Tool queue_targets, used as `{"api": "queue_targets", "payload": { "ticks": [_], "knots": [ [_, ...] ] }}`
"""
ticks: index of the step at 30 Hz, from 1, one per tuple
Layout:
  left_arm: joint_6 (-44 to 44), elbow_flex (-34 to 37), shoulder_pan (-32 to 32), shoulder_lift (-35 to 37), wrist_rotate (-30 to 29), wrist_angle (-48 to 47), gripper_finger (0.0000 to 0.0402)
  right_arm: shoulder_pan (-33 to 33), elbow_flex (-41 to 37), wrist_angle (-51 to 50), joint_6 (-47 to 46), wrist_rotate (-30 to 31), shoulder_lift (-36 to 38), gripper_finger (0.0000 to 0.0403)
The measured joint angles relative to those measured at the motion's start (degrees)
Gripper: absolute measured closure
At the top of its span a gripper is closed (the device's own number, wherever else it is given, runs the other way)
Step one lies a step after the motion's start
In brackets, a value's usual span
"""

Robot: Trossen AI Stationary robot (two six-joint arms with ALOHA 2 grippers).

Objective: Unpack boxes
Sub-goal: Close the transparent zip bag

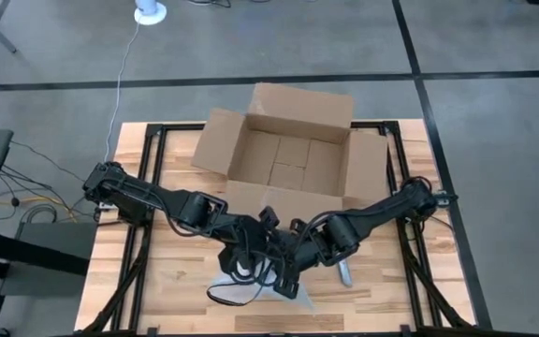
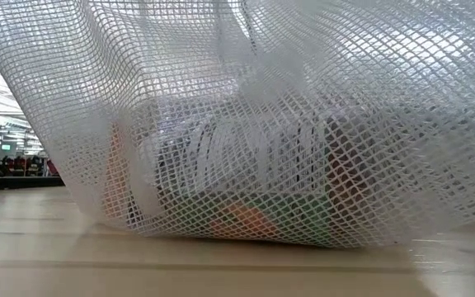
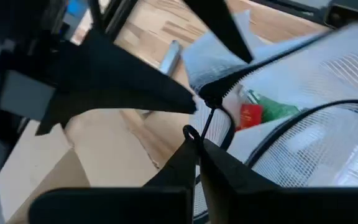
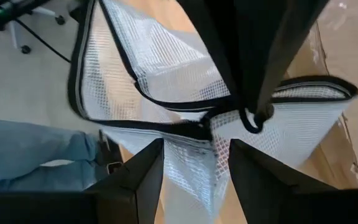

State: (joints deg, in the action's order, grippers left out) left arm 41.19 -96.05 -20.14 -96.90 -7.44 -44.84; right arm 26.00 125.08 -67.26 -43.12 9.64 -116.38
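I've got the box (image 1: 293,150) open at the bench's (image 1: 167,271) far edge, and both arms working the mesh bag (image 1: 251,281): left gripper (image 3: 197,146) pinched shut on the zipper pull (image 3: 194,132), right gripper (image 4: 194,155) spread around the bag's seam (next, I judge, a steady pull along the zip).

You have one open cardboard box (image 1: 290,150) on the table (image 1: 176,271), with four flaps folded out. You have one mesh zip bag (image 4: 185,93) with a single zipper pull (image 3: 191,132). Two arms work here, so count two grippers: left gripper (image 3: 194,134) and right gripper (image 4: 194,152).
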Motion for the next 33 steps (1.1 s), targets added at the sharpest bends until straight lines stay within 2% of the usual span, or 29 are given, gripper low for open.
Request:
{"api": "queue_targets", "payload": {
  "ticks": [6, 9, 11, 14, 16, 24, 31, 33],
  "knots": [
    [0.0, -0.2, -0.7, 0.0, -0.1, 1.4, 0.0401, 0.7, -0.1, 0.1, 0.3, 0.2, -0.3, 0.0243],
    [0.6, -0.2, -0.8, 0.0, 0.6, 2.6, 0.0401, 1.2, -0.1, 0.1, 1.4, 0.2, -0.3, 0.0262],
    [0.5, -0.2, -0.9, 0.0, 1.0, 2.5, 0.0401, 1.4, -0.1, 0.1, 1.4, 0.2, -0.3, 0.0292],
    [0.3, -0.2, -1.1, 0.0, 1.0, 2.4, 0.0401, 1.4, -0.1, 0.0, 1.5, -0.3, -0.3, 0.037],
    [0.6, -0.2, -1.3, 0.0, 1.0, 2.6, 0.0401, 1.4, -0.1, 0.0, 1.7, -0.9, -0.3, 0.0391],
    [0.2, -0.2, -3.2, 0.5, -0.5, -0.5, 0.0401, 3.3, 0.0, -0.7, 0.3, 0.4, 0.5, 0.0402],
    [-1.2, -0.2, -4.8, 0.8, -3.4, -5.4, 0.0401, 7.7, 2.3, -6.8, -4.1, 9.2, 3.7, 0.0403],
    [-1.2, -0.2, -5.0, 0.8, -3.6, -3.4, 0.0401, 9.0, 2.5, -6.4, -4.8, 11.6, 4.9, 0.0402]
  ]
}}
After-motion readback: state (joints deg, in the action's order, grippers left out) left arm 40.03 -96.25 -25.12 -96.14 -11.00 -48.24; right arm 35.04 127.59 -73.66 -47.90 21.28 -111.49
